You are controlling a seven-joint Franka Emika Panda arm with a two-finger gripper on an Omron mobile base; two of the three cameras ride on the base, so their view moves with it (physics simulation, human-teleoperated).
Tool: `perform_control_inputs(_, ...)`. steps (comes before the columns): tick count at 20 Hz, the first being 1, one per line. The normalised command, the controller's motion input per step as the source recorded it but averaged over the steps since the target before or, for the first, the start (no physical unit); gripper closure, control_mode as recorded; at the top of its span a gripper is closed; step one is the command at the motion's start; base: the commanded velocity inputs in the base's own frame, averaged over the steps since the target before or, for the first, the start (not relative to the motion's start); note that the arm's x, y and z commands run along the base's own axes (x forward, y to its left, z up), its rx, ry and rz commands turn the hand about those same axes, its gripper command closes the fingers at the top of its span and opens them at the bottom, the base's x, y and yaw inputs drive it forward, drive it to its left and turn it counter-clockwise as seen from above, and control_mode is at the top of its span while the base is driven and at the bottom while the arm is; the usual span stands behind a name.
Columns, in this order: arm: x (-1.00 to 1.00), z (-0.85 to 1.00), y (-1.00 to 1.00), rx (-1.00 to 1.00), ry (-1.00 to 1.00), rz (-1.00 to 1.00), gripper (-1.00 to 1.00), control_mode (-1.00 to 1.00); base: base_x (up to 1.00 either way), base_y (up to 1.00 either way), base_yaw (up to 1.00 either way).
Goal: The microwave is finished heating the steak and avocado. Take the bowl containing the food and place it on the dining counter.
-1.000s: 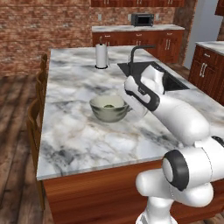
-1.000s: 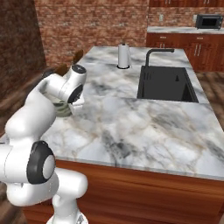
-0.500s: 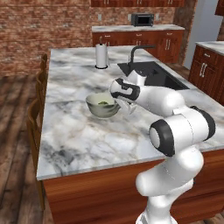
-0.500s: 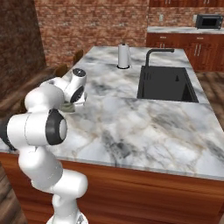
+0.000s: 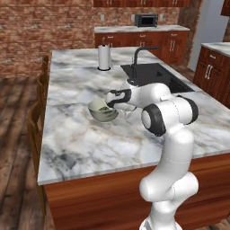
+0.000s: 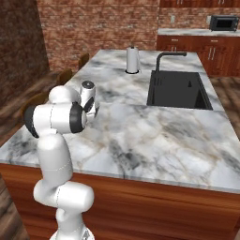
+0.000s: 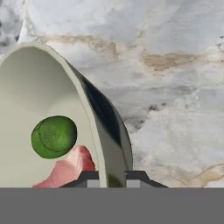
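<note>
Bowl point(image 7: 39, 87), cream inside and grey-green outside, holds a green avocado point(image 7: 54, 136) and pink steak point(image 7: 68, 168). The gripper point(image 7: 113, 177) pinches its rim tight.

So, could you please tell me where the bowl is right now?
The bowl sits at the dining counter, left of the black sink in the left base view, its rim pinched by the gripper.

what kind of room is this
A home kitchen, by the look of it: a marble island with a black sink and faucet, wood cabinets along a brick wall, and a small microwave on the far counter.
</note>
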Motion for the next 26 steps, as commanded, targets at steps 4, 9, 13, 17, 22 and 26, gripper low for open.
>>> perform_control_inputs(4, 0.72, -0.43, 0.01, -0.05, -0.05, -0.04, 1.00, -1.00, 0.00, 0.00, 0.00)
perform_control_inputs(9, 0.69, -0.34, 0.01, -0.02, -0.01, -0.03, 1.00, -1.00, 0.00, 0.00, 0.00)
perform_control_inputs(13, 0.49, -0.07, 0.01, 0.00, 0.00, -0.02, 1.00, -1.00, 0.00, 0.00, 0.00)
perform_control_inputs(17, 0.08, 0.05, 0.00, 0.00, 0.07, -0.02, -1.00, -1.00, 0.00, 0.00, 0.00)
perform_control_inputs(22, -0.42, 0.49, -0.13, 0.00, 0.07, -0.06, -1.00, -1.00, 0.00, 0.00, 0.00)
perform_control_inputs(26, -0.86, 0.75, -0.35, 0.02, 0.03, -0.04, -1.00, -1.00, 0.00, 0.00, 0.00)
